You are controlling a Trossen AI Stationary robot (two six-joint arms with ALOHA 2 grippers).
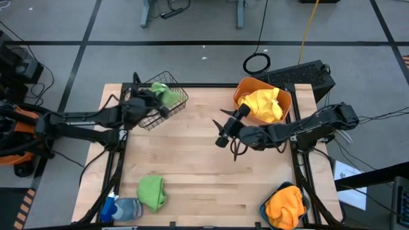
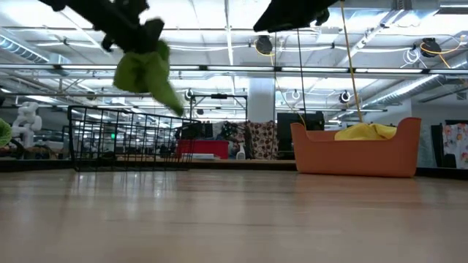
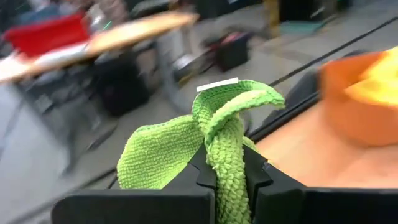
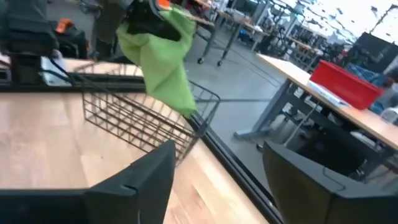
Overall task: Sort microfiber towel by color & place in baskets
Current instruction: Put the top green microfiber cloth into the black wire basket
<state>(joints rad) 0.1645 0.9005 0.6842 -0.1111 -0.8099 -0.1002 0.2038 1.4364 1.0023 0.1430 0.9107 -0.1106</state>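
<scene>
My left gripper (image 1: 158, 97) is shut on a green microfiber towel (image 2: 145, 69) and holds it over the black wire mesh basket (image 1: 163, 107) at the table's far left. A second green towel (image 1: 152, 191) lies flat near the front left edge. Two other baskets stand on the right. The orange one (image 1: 263, 102), at the far right, holds yellow towels (image 1: 265, 104). The dark teal one (image 1: 284, 207), at the near right, holds an orange towel (image 1: 285, 206). My right gripper (image 4: 217, 180) stands open at mid-table, left of the orange basket, with nothing between its fingers. My left gripper pinches a bunched, twisted fold of the green towel (image 3: 227, 165) between its two fingers. The fingers lie about level and come from the table's left. Loose folds stick out beyond the fingertips. The rest hangs slack below the gripper, clear of the table, its lower tip (image 2: 175, 108) near the height of the basket's rim.
A blue-and-white plastic bottle (image 1: 121, 208) lies at the front left corner beside the loose green towel. Bare wooden tabletop (image 1: 204, 172) stretches across the middle and front between the baskets.
</scene>
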